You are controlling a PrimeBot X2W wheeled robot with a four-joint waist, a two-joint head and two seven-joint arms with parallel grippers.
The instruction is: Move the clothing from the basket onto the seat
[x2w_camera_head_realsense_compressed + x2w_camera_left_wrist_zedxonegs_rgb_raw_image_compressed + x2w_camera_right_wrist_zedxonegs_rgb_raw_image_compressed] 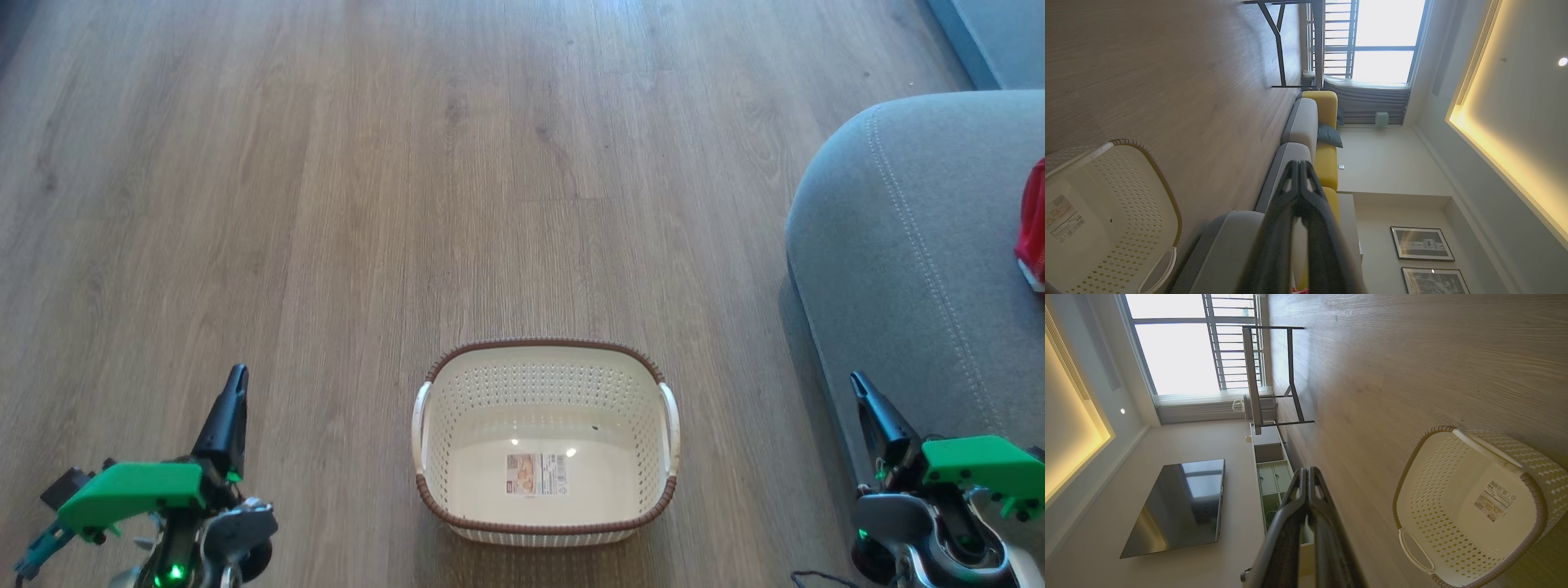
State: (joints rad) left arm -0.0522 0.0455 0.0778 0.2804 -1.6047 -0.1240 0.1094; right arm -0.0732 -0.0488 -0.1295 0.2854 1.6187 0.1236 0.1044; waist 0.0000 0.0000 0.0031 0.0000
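One basket [539, 384] sits lower centre in the head view, its sticker [536, 474] showing. One red clothing piece [1033, 216] lies on the one seat [898, 245] at the right edge, above and right of the right gripper [861, 388]. It and the left gripper [235, 380], two in all, are pinched shut, flanking the basket at the lower corners.

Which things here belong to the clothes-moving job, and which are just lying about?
Job: cream perforated plastic basket, grey fabric seat cushion, bright red soft garment.
Lying about: flat black wall television, dark-framed pictures, black-legged table.
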